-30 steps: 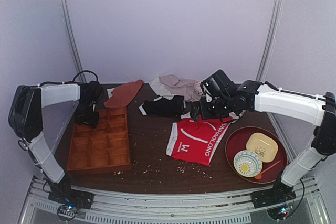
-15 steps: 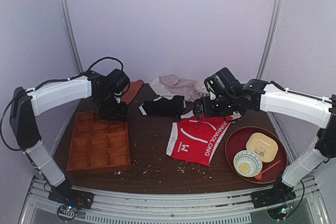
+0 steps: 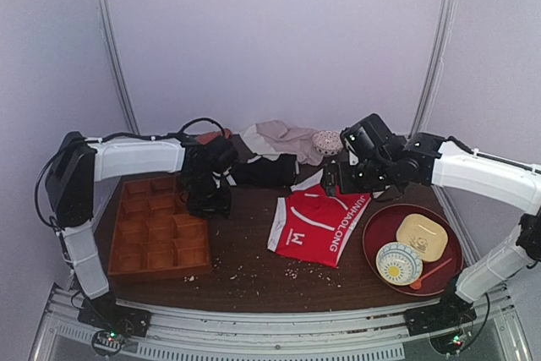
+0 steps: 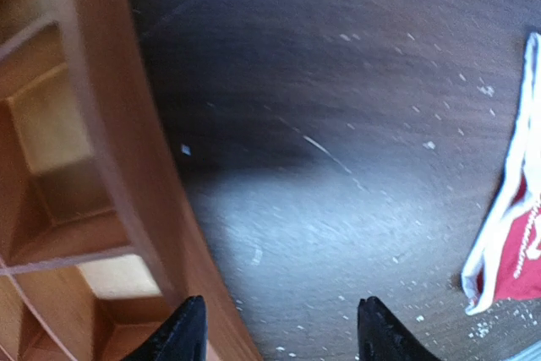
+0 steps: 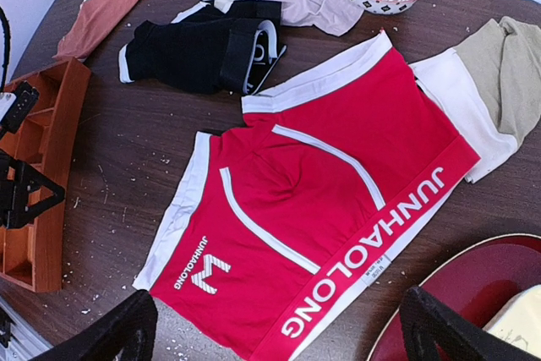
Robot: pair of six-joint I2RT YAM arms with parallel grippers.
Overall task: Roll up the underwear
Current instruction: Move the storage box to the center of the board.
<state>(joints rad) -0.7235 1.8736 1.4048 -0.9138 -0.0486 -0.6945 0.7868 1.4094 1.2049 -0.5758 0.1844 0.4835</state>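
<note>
Top external view: on the table [image 3: 254, 247] the underwear [image 3: 317, 226] lies flat, right of centre, waistband running near-left to far-right. The right gripper [image 5: 286, 327] hangs over its far edge, wide open, empty; the left gripper [image 4: 283, 336], also open and empty, sits farther off to the left.

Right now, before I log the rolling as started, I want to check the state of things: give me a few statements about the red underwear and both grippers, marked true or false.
The underwear lies spread flat, unrolled, on the table. True.
The right gripper is shut on the underwear. False: it is open above it, holding nothing.
The left gripper is open over the table, beside the wooden tray. True.
The black briefs lie on top of the underwear. False: they lie beside it, further back.
</note>
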